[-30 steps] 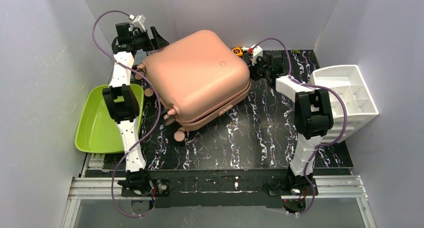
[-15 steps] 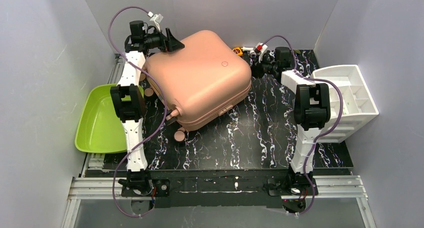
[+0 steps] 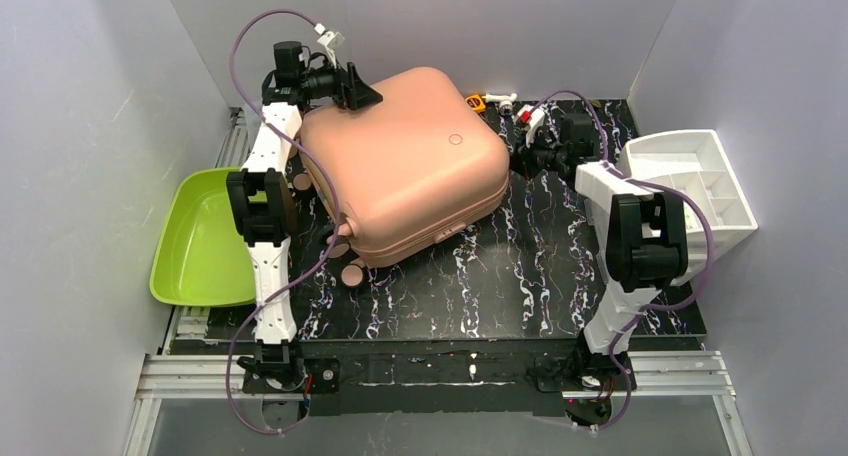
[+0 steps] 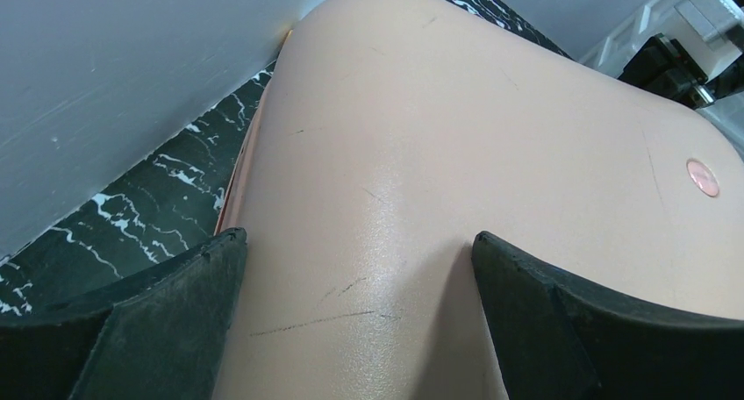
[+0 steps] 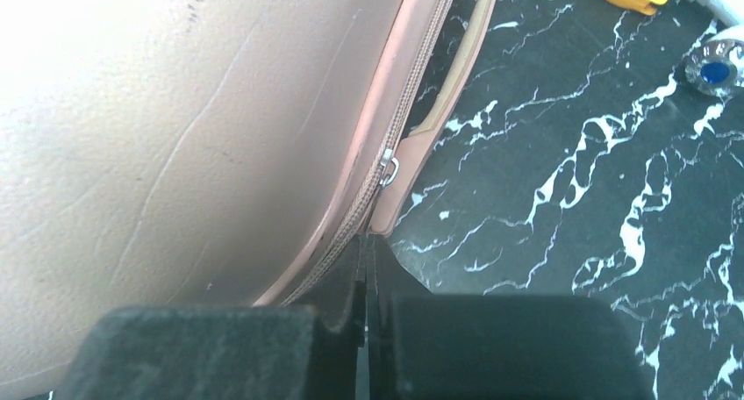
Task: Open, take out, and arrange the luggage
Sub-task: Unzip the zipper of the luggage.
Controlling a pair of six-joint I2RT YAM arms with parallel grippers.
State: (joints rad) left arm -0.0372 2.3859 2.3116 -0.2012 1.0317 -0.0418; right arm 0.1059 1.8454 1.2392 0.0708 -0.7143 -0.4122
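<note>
Closed luggage (image 3: 405, 161) lying flat, upper centre of top view. Hard, smooth, bulky shell: likely slippery, best worked at the zip seam (image 5: 412, 84). Left gripper (image 4: 360, 251) splayed wide astride its upper-left corner. Right gripper (image 5: 364, 264) clamped tight at seam, lower centre; pull (image 5: 387, 167) just above, seemingly not caught. Contents hidden.

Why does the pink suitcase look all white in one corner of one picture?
Right wrist view: strong light washes out the luggage shell at top left, and the shut right gripper, close to the lens, looks dark and soft. Left wrist view: only a mild sheen on the shell. Top view: even light, sharp.
</note>
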